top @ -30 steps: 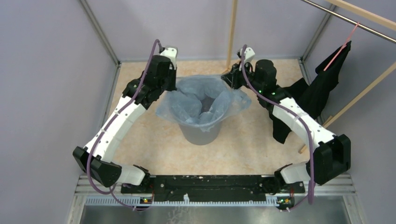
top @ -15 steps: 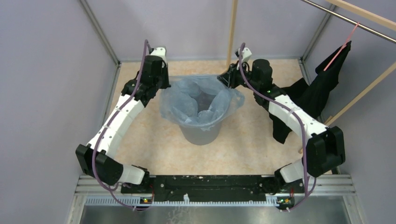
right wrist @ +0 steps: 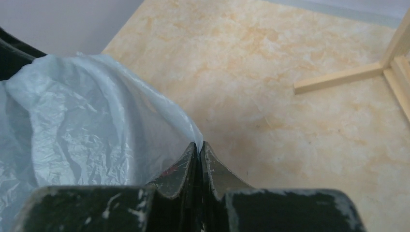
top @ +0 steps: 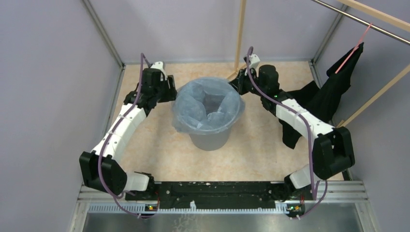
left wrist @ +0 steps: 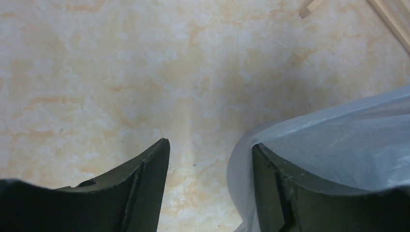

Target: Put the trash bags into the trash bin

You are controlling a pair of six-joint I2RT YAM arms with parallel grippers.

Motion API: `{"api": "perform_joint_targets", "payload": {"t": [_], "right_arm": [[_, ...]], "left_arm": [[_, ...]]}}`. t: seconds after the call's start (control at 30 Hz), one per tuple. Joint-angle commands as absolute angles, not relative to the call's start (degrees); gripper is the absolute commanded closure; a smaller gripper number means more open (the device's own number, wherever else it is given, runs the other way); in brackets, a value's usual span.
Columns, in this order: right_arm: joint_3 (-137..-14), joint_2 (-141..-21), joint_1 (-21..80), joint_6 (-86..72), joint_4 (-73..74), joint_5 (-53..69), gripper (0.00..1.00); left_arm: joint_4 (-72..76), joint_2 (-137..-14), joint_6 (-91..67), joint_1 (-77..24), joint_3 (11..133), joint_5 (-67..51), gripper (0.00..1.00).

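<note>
Even, soft overhead light; faint shadows on the tabletop (top: 159, 145). Wrist views are sharp far off, blurred near.

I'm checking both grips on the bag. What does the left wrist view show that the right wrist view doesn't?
Only left wrist: the left gripper, jaws apart, the thin translucent light-blue plastic bag against one finger, unpinched. Only right wrist: the right gripper shut on the bag's edge. Both: bag film, beige marbled tabletop, pale wooden sticks.
</note>
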State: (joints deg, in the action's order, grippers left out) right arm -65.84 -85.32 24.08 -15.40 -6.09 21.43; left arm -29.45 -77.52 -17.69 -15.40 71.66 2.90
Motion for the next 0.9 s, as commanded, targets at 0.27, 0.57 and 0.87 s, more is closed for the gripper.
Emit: {"api": "perform_joint_targets", "payload": {"t": [0.27, 0.57, 0.87], "right_arm": [[-61.1, -79.9, 23.4, -16.7, -5.1, 15.1, 0.91], [-56.1, -72.5, 23.4, -20.6, -4.8, 12.4, 0.77], [-53.9, -72.4, 23.4, -22.9, -5.8, 13.8, 0.75]], "left_arm": [[-41.8, -56.6, -19.0, -14.9, 67.4, 11.4, 0.02], [-49.5, -47.4, -21.3, -14.9, 64.8, 9.8, 0.02], [-37.8, -46.6, -28.8, -15.0, 52.0, -12.1, 0.34]]}}
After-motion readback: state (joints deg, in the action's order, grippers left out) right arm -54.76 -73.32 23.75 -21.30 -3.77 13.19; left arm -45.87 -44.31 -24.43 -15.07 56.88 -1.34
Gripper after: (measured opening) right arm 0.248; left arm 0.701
